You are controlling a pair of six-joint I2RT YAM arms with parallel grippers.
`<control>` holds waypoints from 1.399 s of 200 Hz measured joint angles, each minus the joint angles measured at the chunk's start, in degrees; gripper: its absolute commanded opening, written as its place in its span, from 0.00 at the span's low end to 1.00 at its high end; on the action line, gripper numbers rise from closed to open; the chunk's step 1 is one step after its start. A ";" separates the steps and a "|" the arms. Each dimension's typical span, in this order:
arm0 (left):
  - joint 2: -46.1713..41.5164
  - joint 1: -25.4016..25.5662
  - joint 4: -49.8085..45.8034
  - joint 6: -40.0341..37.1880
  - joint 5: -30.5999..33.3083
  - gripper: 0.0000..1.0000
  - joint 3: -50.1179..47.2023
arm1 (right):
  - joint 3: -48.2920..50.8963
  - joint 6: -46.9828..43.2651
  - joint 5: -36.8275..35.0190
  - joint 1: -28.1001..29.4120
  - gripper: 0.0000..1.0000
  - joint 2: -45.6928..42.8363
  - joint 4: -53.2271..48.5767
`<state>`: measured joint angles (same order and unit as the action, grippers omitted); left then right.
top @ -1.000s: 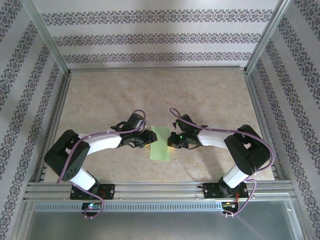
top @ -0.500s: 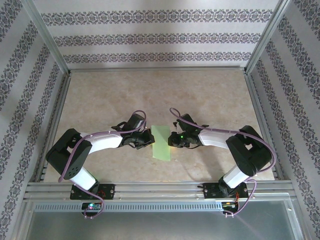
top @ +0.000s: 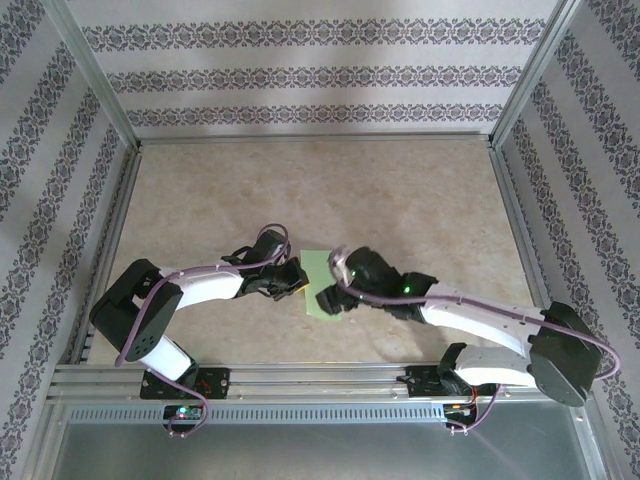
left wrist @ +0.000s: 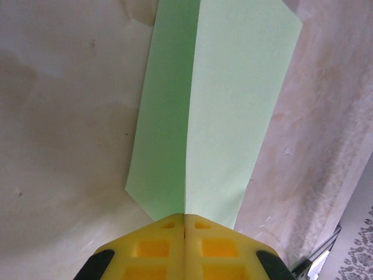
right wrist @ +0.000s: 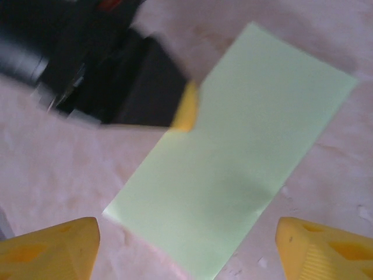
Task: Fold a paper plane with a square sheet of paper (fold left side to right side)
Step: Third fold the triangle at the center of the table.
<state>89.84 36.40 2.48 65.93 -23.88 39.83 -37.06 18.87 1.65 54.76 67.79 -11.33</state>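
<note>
**Folded paper pinched at left, right jaws wide above it**

The paper (top: 316, 268) is seen as a narrow light green strip at the lower centre of the top view, lying on the table (top: 400, 200) between the two arms. Its left long edge is met by the left gripper (top: 298, 283), and its lower right part is covered by the right gripper (top: 328, 298).

In the left wrist view, the paper (left wrist: 215, 105) is shown with a lengthwise crease, the left half darker than the right. The crease runs down into the seam of the left gripper (left wrist: 185, 224), whose yellow pads are pressed together on the paper's near edge.

In the blurred right wrist view, the paper (right wrist: 245, 163) lies diagonally. The left gripper (right wrist: 185, 108) is seen at its upper left edge. The right gripper (right wrist: 186, 251) is spread wide, one fingertip in each bottom corner, and nothing is held.
</note>
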 measured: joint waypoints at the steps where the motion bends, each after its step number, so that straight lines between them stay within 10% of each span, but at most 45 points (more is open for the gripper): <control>1: 0.00 0.00 0.02 0.04 0.00 0.00 0.00 | 0.15 -0.22 -0.35 0.57 0.82 -0.04 0.02; 63: 0.00 0.04 1.07 1.64 -0.04 0.00 0.00 | 1.33 -9.11 -16.96 16.98 0.83 9.62 0.79; 146: 0.15 0.04 1.07 1.68 -0.31 0.00 0.00 | -6.34 -14.53 -25.44 17.88 0.51 21.53 3.48; 195: 0.33 0.24 1.03 1.64 -0.96 0.02 0.02 | -6.71 -15.87 -25.51 17.88 0.00 21.73 3.96; 280: -1.46 -0.55 -2.32 -1.73 -1.57 0.33 0.31 | -4.72 -11.47 -9.31 11.52 0.00 16.57 3.06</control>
<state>88.38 35.86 0.16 64.20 -25.45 40.14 -41.78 7.40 -7.66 66.28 84.36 -8.27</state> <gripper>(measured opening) 0.310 0.060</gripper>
